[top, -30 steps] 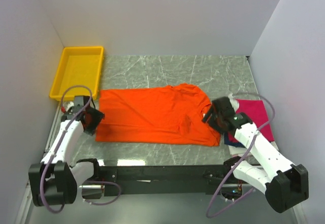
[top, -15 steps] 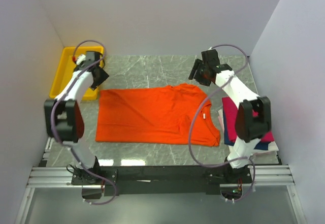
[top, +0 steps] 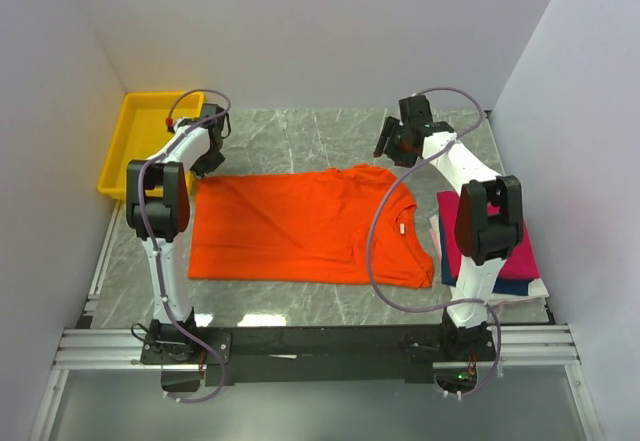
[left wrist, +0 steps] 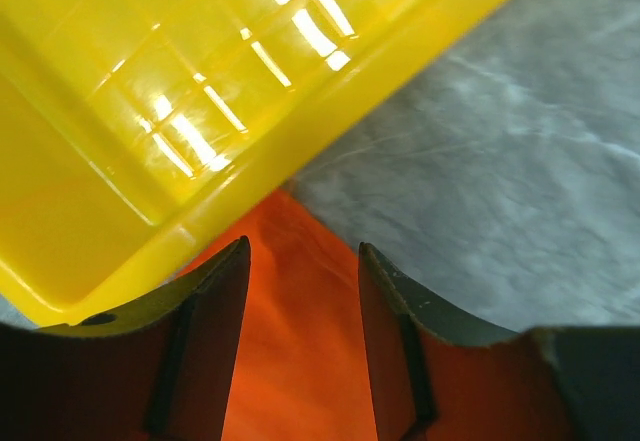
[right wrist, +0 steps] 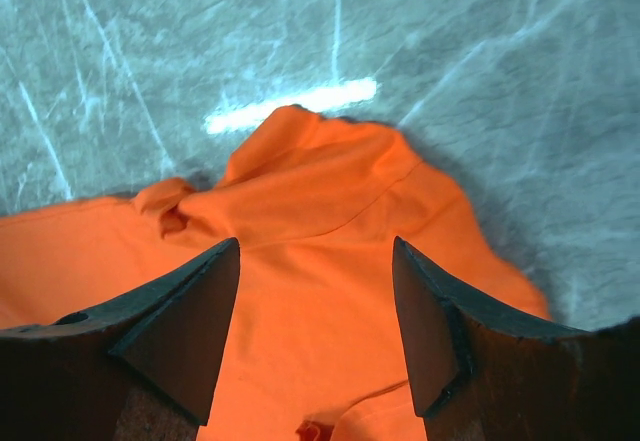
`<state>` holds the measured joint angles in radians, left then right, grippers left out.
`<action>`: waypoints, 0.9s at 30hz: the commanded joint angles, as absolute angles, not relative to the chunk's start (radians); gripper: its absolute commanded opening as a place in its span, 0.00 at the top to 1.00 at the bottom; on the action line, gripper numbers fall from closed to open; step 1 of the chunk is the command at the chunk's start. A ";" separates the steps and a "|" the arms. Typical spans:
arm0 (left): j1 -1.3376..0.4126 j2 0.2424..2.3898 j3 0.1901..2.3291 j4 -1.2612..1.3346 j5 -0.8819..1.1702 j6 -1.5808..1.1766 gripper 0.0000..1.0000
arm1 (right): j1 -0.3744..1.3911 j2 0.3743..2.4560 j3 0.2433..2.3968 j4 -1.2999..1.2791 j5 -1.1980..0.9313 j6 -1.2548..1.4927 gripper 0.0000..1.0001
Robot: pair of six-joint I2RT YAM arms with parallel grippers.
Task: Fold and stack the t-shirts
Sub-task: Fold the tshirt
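yellow tray [top: 150, 156] beside orange t-shirt [top: 300, 226]; left fingers [left wrist: 205, 346] and right fingers [right wrist: 185, 326] parted over cloth

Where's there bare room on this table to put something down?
Bare marble lies behind the orange t-shirt, from the yellow tray to the right wall, plus a thin strip along its near edge. Crowded: the shirt stack at right, and the far corners under the left gripper and right gripper.
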<state>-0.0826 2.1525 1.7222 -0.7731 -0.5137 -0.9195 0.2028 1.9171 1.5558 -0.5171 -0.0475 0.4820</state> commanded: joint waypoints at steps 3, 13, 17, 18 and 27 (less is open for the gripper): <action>-0.083 2.161 1.738 -0.822 -0.565 -1.014 0.47 | 0.170 1.888 1.552 -0.485 -0.066 0.465 0.31; -0.080 2.258 1.816 -0.850 -0.540 -1.029 0.57 | 0.164 1.884 1.526 -0.472 -0.068 0.457 0.32; -0.078 2.266 1.829 -0.853 -0.532 -1.025 0.78 | 0.163 1.893 1.523 -0.471 -0.067 0.454 0.32; -0.078 2.257 1.824 -0.850 -0.531 -1.019 0.88 | 0.163 1.894 1.522 -0.469 -0.067 0.454 0.32; -0.078 2.171 1.770 -0.787 -0.492 -0.962 0.99 | 0.160 1.982 1.591 -0.505 -0.022 0.437 0.32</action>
<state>-0.0814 2.2448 1.7870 -0.8234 -0.5285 -0.9970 0.1654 1.9396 1.5383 -0.4976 -0.0570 0.4633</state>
